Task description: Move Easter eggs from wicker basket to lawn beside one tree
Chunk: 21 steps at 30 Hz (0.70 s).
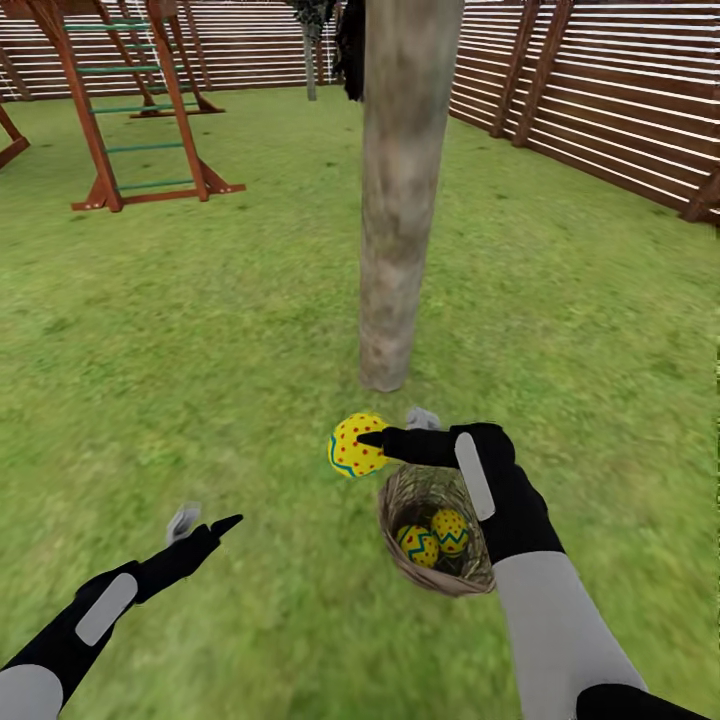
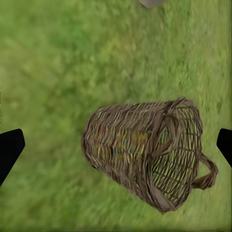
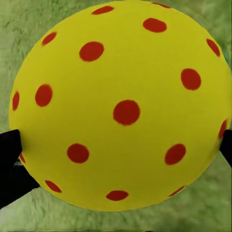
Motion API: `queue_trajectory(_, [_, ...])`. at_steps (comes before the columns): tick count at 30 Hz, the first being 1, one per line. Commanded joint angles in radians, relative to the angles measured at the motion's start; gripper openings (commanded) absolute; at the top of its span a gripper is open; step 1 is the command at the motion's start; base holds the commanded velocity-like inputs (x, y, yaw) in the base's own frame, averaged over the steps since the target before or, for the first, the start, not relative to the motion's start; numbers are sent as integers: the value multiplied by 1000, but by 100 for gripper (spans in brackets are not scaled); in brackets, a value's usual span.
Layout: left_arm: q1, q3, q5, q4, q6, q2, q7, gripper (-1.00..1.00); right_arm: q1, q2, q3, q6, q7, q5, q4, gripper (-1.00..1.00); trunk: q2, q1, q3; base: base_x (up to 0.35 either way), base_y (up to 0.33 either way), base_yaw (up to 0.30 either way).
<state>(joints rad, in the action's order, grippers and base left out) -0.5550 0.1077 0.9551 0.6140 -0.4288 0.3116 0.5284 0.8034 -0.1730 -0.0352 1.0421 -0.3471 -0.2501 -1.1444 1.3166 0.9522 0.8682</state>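
Green grass (image 1: 230,300) covers the whole ground, soft and blurry with darker patches. A slatted wooden fence (image 1: 610,90) runs along the top and down the upper right of the frame, held by slanted brown posts. At the upper left stands a red-brown wooden climbing frame (image 1: 135,110) with green rungs

Tree (image 1: 400,200): stood upright on the lawn (image 1: 200,330); open grass lay on every side of its base. Wicker basket (image 1: 435,540): sat near the trunk's foot on the robot's side, mouth partly overhung by the right gripper (image 1: 385,428) clamping an Easter egg (image 1: 355,445). Wooden fence (image 1: 600,90): well beyond the tree.
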Motion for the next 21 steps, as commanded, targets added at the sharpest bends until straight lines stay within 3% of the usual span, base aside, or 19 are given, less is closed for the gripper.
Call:
queue_trajectory(1, [0, 4, 9, 0, -4, 1, 0, 100, 1, -2, -5, 5, -50, 8, 21, -100, 0, 0, -1, 0, 295, -220])
queue_trajectory(6, [0, 4, 7, 0, -4, 1, 1, 100, 0, 32, -7, -69, -194, 9, 125, -100, 0, 0, -7, 0, 299, -221])
queue_trajectory(11, [0, 4, 4, 0, -4, 1, 1, 100, 0, 41, -8, -102, -241, 9, 158, -100, 0, 0, -14, 0, 300, -221])
queue_trajectory(15, [0, 4, 4, 0, -4, 1, 1, 100, 0, 68, -8, -190, -357, 9, 257, -100, 0, 0, -19, 0, 300, -221])
queue_trajectory(21, [0, 4, 4, -3, -4, 1, 1, 100, 0, 70, -6, -233, -371, 9, 299, -100, 0, 0, -27, 0, 300, -221])
